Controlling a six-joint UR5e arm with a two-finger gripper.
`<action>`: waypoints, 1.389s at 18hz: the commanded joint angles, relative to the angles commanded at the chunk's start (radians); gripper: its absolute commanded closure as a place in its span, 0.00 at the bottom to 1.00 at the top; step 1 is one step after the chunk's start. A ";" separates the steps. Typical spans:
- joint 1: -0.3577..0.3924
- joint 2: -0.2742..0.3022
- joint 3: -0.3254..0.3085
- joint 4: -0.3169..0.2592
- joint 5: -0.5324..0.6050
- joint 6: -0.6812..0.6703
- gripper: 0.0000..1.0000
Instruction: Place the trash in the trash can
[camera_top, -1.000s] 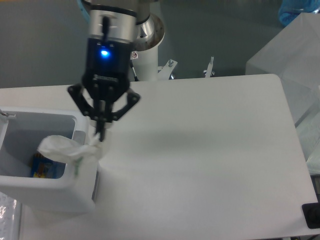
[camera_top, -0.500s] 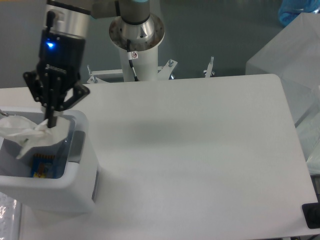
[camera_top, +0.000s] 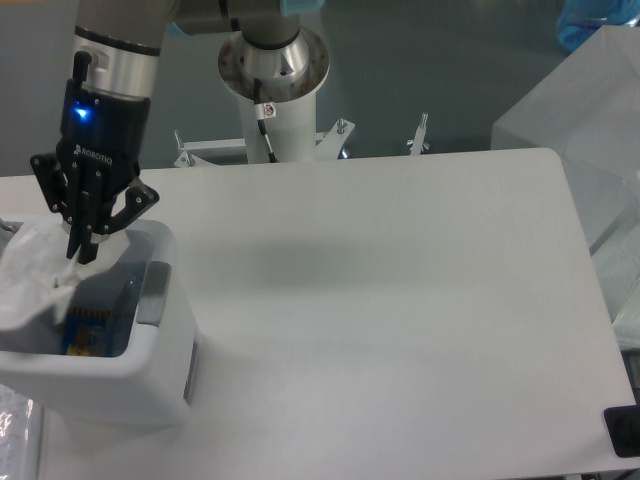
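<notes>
Gripping wrapper (camera_top: 30, 275) above trash can (camera_top: 150, 370)

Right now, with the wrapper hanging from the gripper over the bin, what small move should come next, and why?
Probably open the gripper. Its fingers are shut on the wrapper, which hangs over the trash can opening near its left side, so releasing should drop it inside; a slight nudge right first might be safer.

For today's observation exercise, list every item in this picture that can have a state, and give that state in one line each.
gripper: fingers shut on the wrapper, over the bin's opening.
wrapper: held, hanging crumpled over the bin, not yet released.
trash can: upright on the table, open at the top, something blue and yellow lying inside.
table: white top, bearing the bin at its left edge.
</notes>
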 joint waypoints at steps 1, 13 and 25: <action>0.000 -0.002 0.002 0.000 0.000 -0.001 0.39; 0.205 0.008 0.017 0.002 0.037 0.029 0.00; 0.408 -0.110 0.117 -0.003 0.339 0.383 0.00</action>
